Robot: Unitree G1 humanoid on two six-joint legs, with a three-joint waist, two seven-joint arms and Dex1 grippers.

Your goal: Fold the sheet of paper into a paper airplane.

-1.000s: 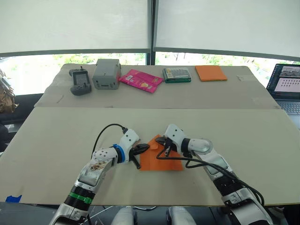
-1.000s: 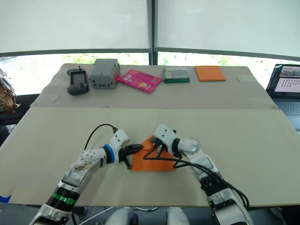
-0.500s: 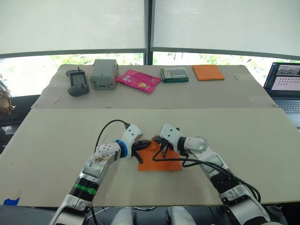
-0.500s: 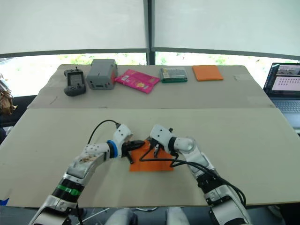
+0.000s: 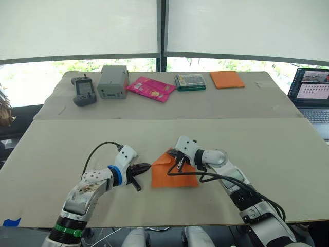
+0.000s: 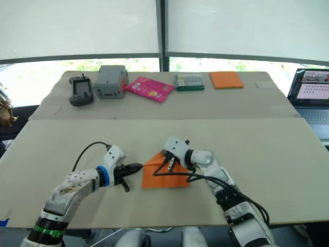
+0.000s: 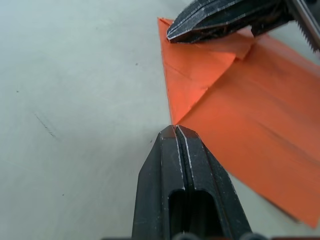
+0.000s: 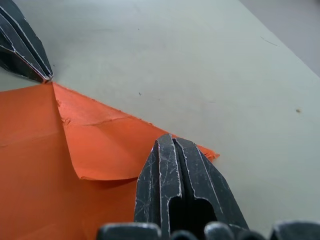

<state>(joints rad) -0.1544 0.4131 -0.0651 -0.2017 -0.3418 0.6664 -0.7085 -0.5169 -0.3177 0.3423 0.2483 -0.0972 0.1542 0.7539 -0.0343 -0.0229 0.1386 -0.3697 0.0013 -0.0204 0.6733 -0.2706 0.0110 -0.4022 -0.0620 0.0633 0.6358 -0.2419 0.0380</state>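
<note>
The paper (image 5: 174,172) lies flat on the counter (image 5: 267,149), one corner folded over. The right end effector (image 5: 177,158), fingers pressed together, pins that flap; the left end effector (image 5: 142,167), also closed, sits just beside the sheet's edge. If the right lifts, the uncreased flap may spring open.

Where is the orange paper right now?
In the left eye view, the sheet of paper lies flat on the near table, between the left end effector and the right end effector.
</note>
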